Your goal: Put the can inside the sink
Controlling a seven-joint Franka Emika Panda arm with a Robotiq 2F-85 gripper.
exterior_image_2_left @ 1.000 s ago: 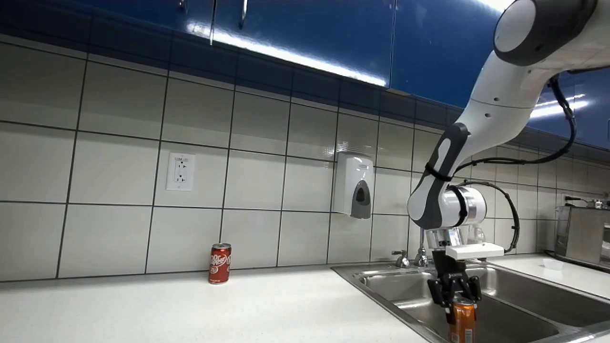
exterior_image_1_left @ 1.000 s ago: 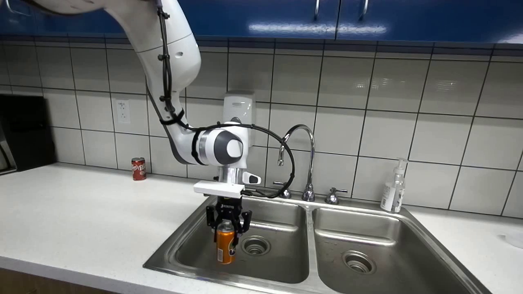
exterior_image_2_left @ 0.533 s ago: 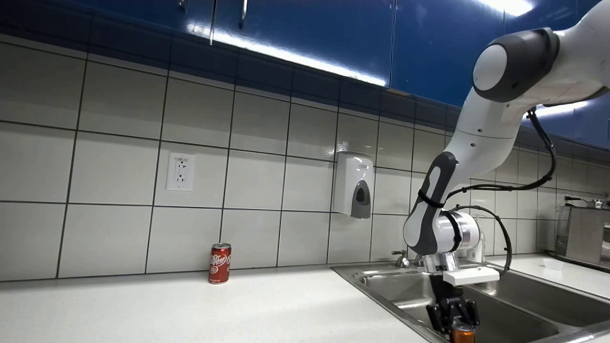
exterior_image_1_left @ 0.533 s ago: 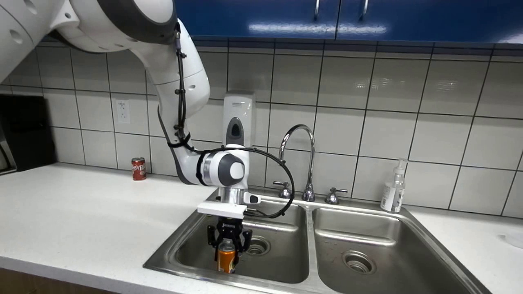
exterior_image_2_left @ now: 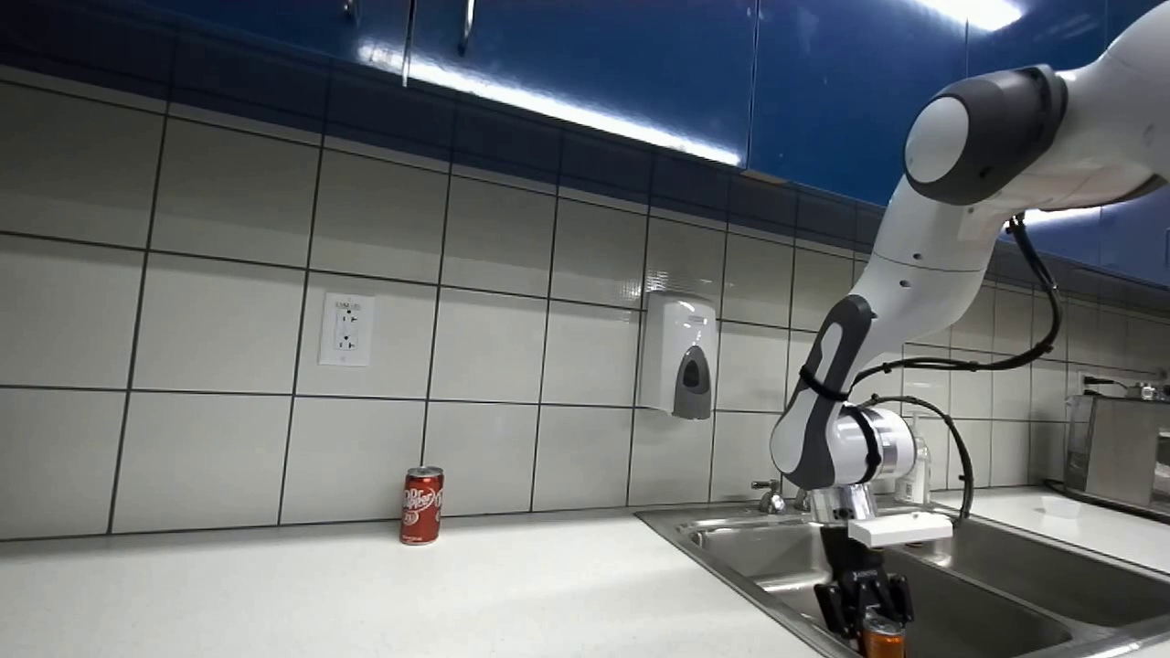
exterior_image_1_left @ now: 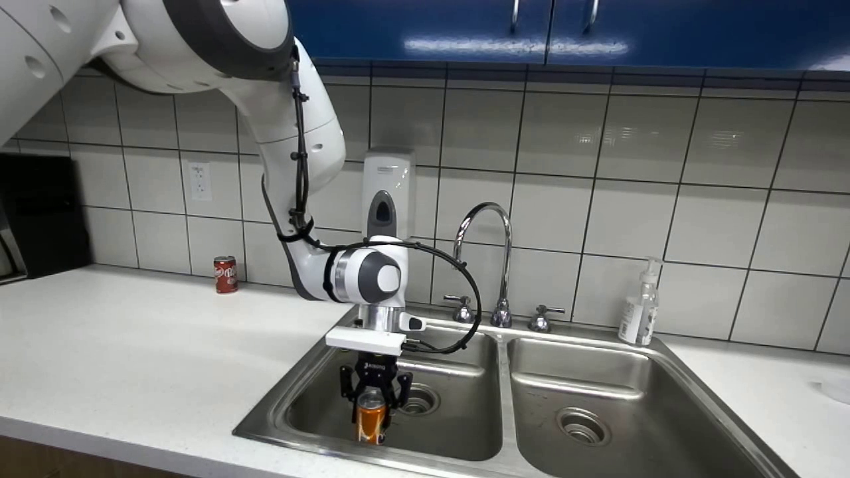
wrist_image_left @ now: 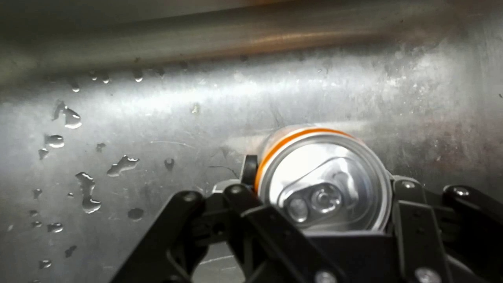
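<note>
The orange can (exterior_image_1_left: 370,423) stands upright inside the left basin of the steel sink (exterior_image_1_left: 465,425) in an exterior view; the basin's front edge hides its lower part. The can's top also shows in an exterior view (exterior_image_2_left: 884,642) at the bottom edge. In the wrist view I look down on the can's silver lid (wrist_image_left: 326,184), close to the basin floor. My gripper (exterior_image_1_left: 371,415) points down around the can's upper part, with a finger on each side. Its fingers (wrist_image_left: 248,169) press against the can. Whether the can's base touches the basin floor is hidden.
A red can (exterior_image_1_left: 226,275) stands on the white counter (exterior_image_1_left: 133,345) near the tiled wall. The faucet (exterior_image_1_left: 505,265) rises behind the sink, and a soap bottle (exterior_image_1_left: 640,305) stands at its back right corner. Water drops (wrist_image_left: 86,192) lie in the basin.
My gripper has moved down into the left basin with the orange can. In the last half second it has shifted only slightly. The red can has not moved.
</note>
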